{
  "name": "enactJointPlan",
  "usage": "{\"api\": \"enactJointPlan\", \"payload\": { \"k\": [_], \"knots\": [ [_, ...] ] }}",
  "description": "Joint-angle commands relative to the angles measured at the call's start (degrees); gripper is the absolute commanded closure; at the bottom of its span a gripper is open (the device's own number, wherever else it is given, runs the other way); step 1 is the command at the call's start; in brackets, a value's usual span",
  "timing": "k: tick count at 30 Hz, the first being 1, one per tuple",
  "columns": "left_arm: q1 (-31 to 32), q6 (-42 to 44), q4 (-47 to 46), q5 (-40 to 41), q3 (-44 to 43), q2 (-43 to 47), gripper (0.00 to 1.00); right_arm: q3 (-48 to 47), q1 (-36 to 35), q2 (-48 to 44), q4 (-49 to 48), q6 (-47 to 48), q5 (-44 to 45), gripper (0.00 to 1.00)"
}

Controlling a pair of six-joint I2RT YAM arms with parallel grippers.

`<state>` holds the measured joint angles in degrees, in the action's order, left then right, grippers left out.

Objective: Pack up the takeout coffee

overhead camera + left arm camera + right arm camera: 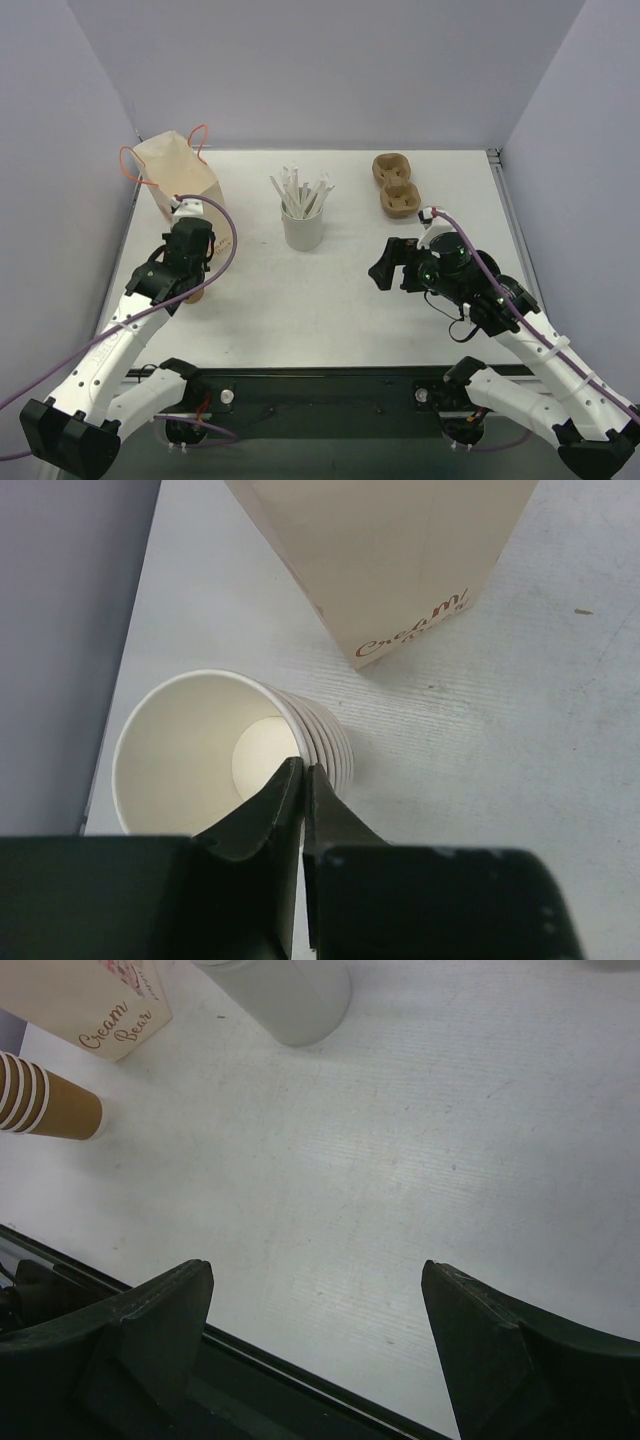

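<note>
The takeout coffee is out of view; no lidded cup shows in any view. A stack of lidless brown paper cups (200, 750) stands at the table's left, beside the paper bag (390, 550). My left gripper (303, 770) is over the stack's near rim. Its jaws are pinched together on the top cup's wall, one finger inside the cup and one outside. In the top view the left gripper (196, 283) covers most of the stack (197, 296). My right gripper (318, 1280) hangs open over bare table at the right (385, 268), holding nothing.
The cream paper bag (175, 175) with orange handles stands at the back left. A white cup of wrapped sticks (302, 225) is in the middle. A brown pulp cup carrier lies at the back right. The right wrist view shows the cup stack (45, 1100) and the bag's corner (90, 1005).
</note>
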<state>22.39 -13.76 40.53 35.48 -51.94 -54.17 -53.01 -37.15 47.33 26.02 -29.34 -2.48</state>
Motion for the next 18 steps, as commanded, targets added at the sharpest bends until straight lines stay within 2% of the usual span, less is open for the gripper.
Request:
{"api": "enactJointPlan", "payload": {
  "k": [1, 3, 12, 18],
  "knots": [
    [-0.3, 0.8, -0.5, -0.2, -1.5, 0.0, 0.93, -1.0, 0.2, -1.1, 0.9, 0.7, -0.5, 0.11],
    [-0.3, 1.7, 0.2, -0.1, -2.6, -0.1, 1.00, -1.0, 0.2, -1.1, 0.9, 0.6, -0.5, 0.11],
    [-0.1, 4.1, 0.8, 2.2, -3.1, 1.0, 1.00, -1.0, 0.2, -1.8, 0.9, 0.3, -0.5, 0.11],
    [0.1, 4.4, 3.7, 1.8, -8.1, 0.6, 1.00, -1.1, 0.3, -1.7, 0.9, 0.2, -0.2, 0.11]
  ]
}}
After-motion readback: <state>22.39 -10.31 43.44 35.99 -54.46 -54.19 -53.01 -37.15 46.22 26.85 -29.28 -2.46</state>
